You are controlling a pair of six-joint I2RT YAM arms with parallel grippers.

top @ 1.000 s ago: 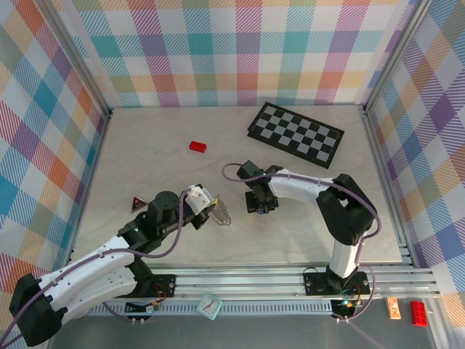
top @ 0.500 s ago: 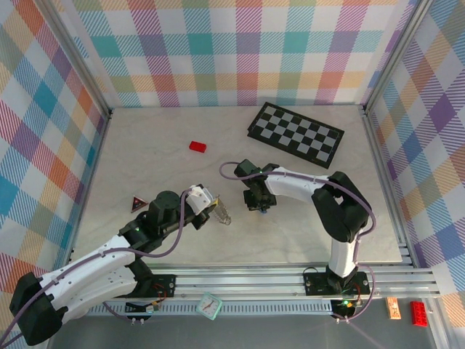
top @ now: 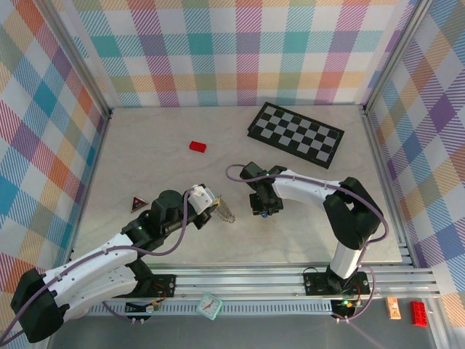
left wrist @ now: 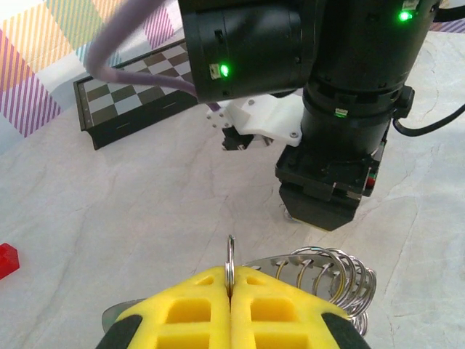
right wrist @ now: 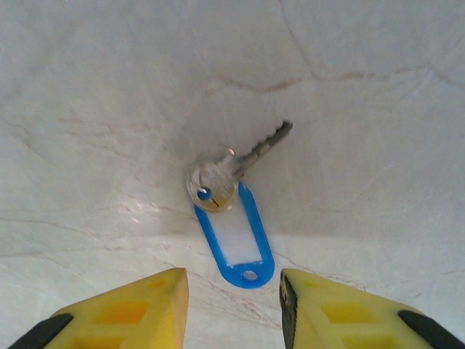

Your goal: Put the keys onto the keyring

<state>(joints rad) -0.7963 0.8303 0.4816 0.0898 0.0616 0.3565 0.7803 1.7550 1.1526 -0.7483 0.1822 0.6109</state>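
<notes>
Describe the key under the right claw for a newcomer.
From the checkerboard at the far right, come nearer to the right claw. Flat on the table under it lies a silver key, told apart by its blue oval tag.

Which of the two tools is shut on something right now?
The left tool, clamped on the keyring; the right tool stands open over the blue-tagged key.
</notes>
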